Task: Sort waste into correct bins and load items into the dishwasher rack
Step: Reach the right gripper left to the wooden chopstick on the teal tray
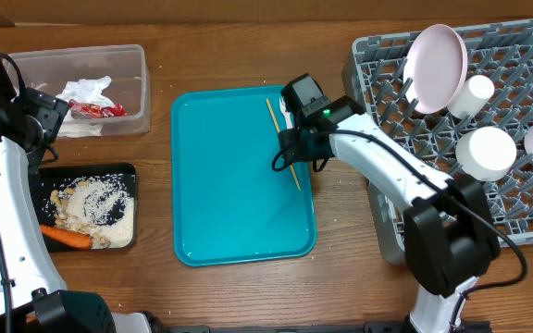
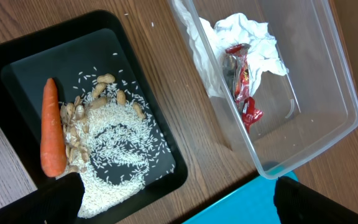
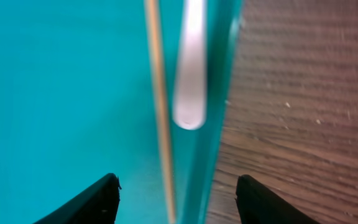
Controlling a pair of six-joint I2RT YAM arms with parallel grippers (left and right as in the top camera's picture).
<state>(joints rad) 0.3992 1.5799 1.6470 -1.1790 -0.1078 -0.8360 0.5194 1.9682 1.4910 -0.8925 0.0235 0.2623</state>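
My right gripper point(image 3: 176, 202) is open low over the right edge of the teal tray point(image 1: 229, 185), straddling the thin wooden stick point(image 3: 157, 93). The white fork handle point(image 3: 189, 68) lies beside the stick, against the tray rim. The stick also shows in the overhead view point(image 1: 282, 143). The grey rack point(image 1: 516, 213) at the right holds the pale pink plate point(image 1: 436, 67), a cup point(image 1: 475, 95) and two bowls point(image 1: 486, 153). My left gripper point(image 2: 176, 202) is open above the table between the black tray point(image 2: 160, 134) and the clear tub point(image 2: 328, 81). The tub holds napkins point(image 2: 247, 31) and the red wrapper point(image 2: 244, 78). The black tray holds the carrot point(image 2: 52, 127), nuts and rice point(image 2: 114, 155).
The teal tray lies mid-table with its right edge under my right gripper. A few rice grains lie on the wood near the rack's left side point(image 1: 359, 180).
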